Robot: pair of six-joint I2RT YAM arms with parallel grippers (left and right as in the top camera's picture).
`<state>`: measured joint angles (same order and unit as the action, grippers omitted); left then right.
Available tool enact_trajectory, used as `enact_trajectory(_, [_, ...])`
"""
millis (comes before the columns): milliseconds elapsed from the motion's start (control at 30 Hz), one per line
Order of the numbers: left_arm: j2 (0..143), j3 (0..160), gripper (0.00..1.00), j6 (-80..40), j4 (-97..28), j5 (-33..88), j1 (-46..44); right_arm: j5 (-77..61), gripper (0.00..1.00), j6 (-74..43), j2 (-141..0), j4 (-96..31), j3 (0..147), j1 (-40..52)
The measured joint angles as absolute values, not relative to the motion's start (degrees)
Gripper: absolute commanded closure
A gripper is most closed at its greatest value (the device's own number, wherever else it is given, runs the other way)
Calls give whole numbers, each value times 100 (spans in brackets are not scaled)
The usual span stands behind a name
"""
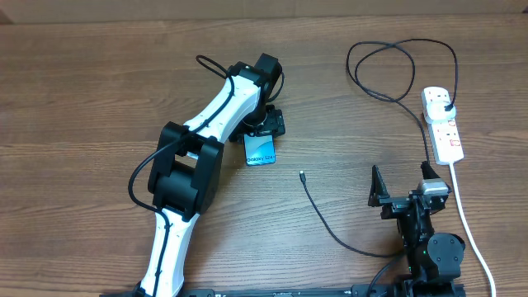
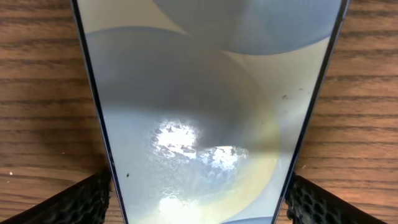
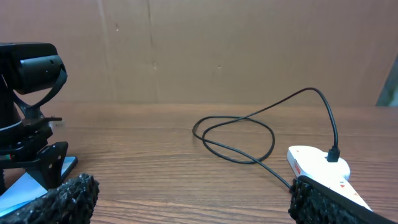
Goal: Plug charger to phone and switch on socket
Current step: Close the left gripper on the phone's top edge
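Looking from overhead, the phone [image 1: 261, 149] lies flat on the tabletop [image 1: 82, 99] under the left end effector [image 1: 266, 124]. Its long axis runs away from the robot, lettered end nearest. Only the left wrist view shows the fingertips [image 2: 87, 200] spread wide, one just beside each long edge; contact cannot be told. The charger [image 1: 330, 223] tip lies loose right of the phone, pointing away, its plug in the socket [image 1: 443, 124]. The right end effector [image 1: 403, 183] gapes wide, empty, near the socket.
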<state>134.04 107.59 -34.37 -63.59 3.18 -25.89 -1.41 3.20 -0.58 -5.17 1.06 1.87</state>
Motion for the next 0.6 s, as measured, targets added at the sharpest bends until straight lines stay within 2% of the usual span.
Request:
enact_trajectory(367, [13404, 10759, 4, -3437, -6361, 255, -2674, -143, 0, 322, -58, -519, 106, 187])
enact_trajectory(600, [13404, 10755, 6, -3439, -6364, 252, -2703, -143, 0, 322, -58, -517, 106, 187])
